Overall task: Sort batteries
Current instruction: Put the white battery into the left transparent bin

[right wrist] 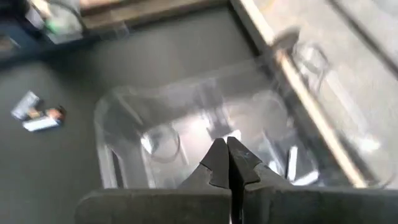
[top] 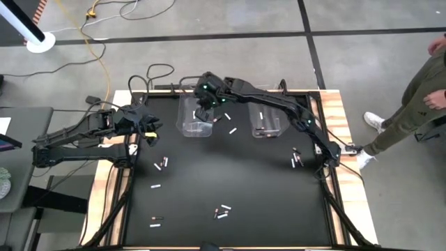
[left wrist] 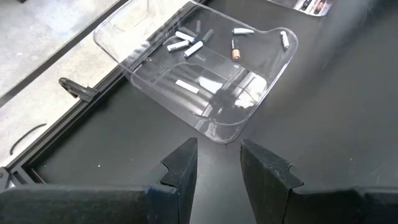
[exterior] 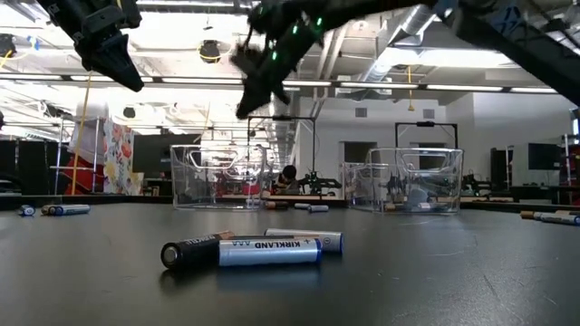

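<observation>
Above the left bin [top: 196,117], right tool [top: 203,111] closed (empty); left tool [top: 149,132] part-open, empty.

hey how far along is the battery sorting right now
Partly done. Both clear rectangular plastic bins, one and the other, already hold a few small batteries. The right gripper is shut above the first bin with nothing visible in it; the left gripper hangs part open and empty at the black mat's left edge. Over a dozen slim cylindrical batteries remain scattered on the mat.
</observation>
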### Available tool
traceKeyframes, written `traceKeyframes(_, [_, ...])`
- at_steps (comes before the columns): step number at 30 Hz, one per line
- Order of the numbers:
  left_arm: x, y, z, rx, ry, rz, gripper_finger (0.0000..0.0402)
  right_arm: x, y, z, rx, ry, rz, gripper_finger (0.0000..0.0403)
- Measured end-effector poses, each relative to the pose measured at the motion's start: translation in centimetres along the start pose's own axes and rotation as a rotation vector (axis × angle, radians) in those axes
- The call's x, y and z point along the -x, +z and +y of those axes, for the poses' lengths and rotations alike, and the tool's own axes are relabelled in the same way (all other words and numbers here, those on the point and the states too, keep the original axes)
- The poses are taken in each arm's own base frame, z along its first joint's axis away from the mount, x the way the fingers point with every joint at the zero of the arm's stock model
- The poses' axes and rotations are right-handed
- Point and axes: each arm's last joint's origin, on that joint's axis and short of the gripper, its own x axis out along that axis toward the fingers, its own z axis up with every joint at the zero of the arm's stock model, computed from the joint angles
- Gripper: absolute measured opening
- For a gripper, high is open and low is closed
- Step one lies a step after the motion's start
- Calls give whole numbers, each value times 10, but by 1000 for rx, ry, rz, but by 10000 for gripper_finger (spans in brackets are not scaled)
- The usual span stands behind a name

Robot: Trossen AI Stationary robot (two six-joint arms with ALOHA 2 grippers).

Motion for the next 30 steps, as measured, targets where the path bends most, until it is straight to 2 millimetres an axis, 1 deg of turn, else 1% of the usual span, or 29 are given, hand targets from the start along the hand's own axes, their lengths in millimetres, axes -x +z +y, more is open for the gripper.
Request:
traceKeyframes(2, [0, 0, 0, 2, 0, 0, 116, -24, -10, -2, -13, 27, 33, 1])
traceKeyframes(3, [0, 0, 0, 2, 0, 0, 116, -35, -18, -2, -14, 27, 74, 1])
traceKeyframes(5, [0, 0, 0, 4, 0, 1, 116, -53, -29, -1, -26, 30, 116, 1])
traceKeyframes(6, [0, 0, 0, 5, 0, 2, 116, -59, -32, -1, -37, 32, 125, 1])
traceKeyframes(11, [0, 0, 0, 7, 0, 2, 116, -72, -41, -3, -51, 45, 160, 0])
traceKeyframes(15, [0, 0, 0, 2, 0, 2, 116, -74, -41, -6, -57, 40, 158, 0])
traceKeyframes(19, [0, 0, 0, -1, 0, 2, 116, -63, -35, -12, -55, 34, 168, 1])
traceKeyframes(20, [0, 0, 0, 0, 0, 1, 116, -58, -32, -13, -44, 33, 162, 4])
traceKeyframes(25, [0, 0, 0, -3, 0, 1, 116, -16, -22, -25, -32, 19, 199, 20])
traceKeyframes(27, [0, 0, 0, -3, 0, 1, 116, 3, -18, -33, -74, 5, 207, 26])
traceKeyframes(30, [0, 0, 0, -6, 0, 0, 116, 23, -19, -43, -167, -20, 261, 34])
